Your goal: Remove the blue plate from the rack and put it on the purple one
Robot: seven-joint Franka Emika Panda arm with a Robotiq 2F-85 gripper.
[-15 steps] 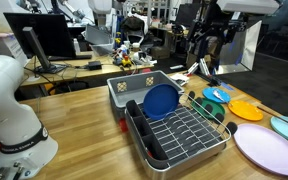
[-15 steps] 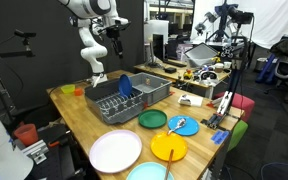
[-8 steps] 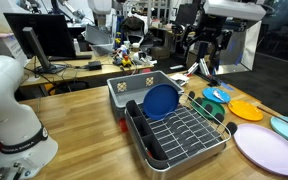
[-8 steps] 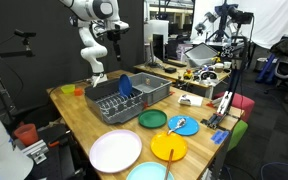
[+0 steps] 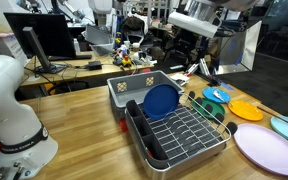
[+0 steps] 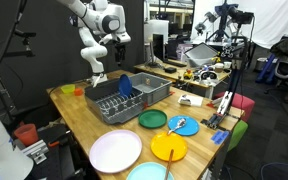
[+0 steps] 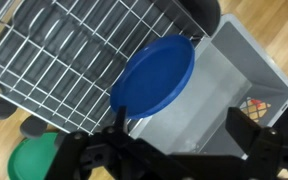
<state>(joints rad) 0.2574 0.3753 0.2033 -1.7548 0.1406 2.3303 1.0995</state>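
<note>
The blue plate (image 5: 161, 100) stands on edge at the far end of the rack (image 5: 184, 133), held in its wire slots beside the grey bin. It also shows in the other exterior view (image 6: 125, 86) and in the wrist view (image 7: 154, 75). The rack shows in the wrist view (image 7: 64, 50) too. The large lavender plate (image 5: 267, 148) lies flat on the table near the rack, seen in both exterior views (image 6: 116, 151). My gripper (image 7: 182, 135) is open and empty, high above the blue plate and the bin. It hangs well above the table in both exterior views (image 5: 187, 38) (image 6: 108, 42).
A grey plastic bin (image 7: 224, 80) stands right behind the rack. A green plate (image 6: 152, 119), a teal plate (image 6: 182, 125), an orange plate (image 6: 169, 149) and a pale blue plate (image 6: 149, 172) lie on the table beside the rack. Monitors and clutter stand behind.
The arm has swung sideways high above the table, bringing the gripper over the rack end with the blue plate. The plates and rack have not moved.
</note>
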